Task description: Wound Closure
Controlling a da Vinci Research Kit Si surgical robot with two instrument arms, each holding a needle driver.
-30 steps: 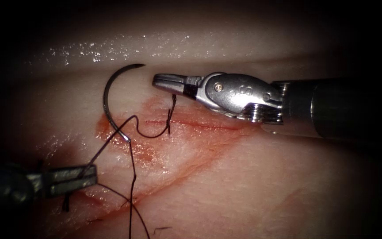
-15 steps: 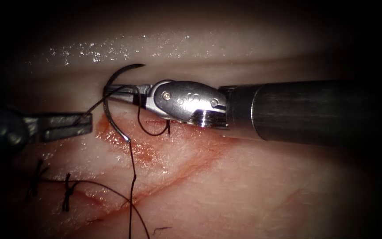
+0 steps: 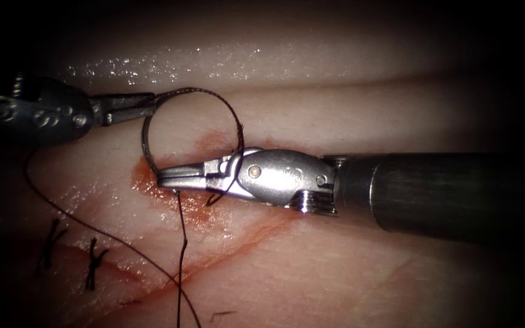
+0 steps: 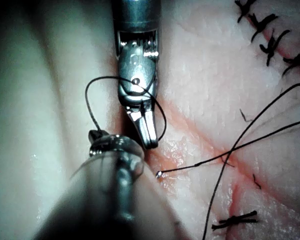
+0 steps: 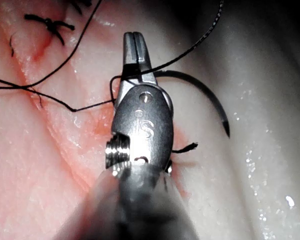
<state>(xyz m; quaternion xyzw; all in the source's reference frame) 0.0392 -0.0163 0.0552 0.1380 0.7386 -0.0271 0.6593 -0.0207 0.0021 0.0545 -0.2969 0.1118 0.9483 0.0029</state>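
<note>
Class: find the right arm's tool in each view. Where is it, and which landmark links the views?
Endoscope view: the right arm's tool comes from the right, jaws shut, empty, crossing the needle that lies on the tissue.
Left wrist view: the tool points toward the left arm's tool, which grips the thread.
Right wrist view: its tip points away, needle beside it.
Shared landmark: the thread looped round it.

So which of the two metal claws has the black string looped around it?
The right tool, coming from the right. The thread loops over its jaws, while the left tool only pinches that thread's end.
</note>
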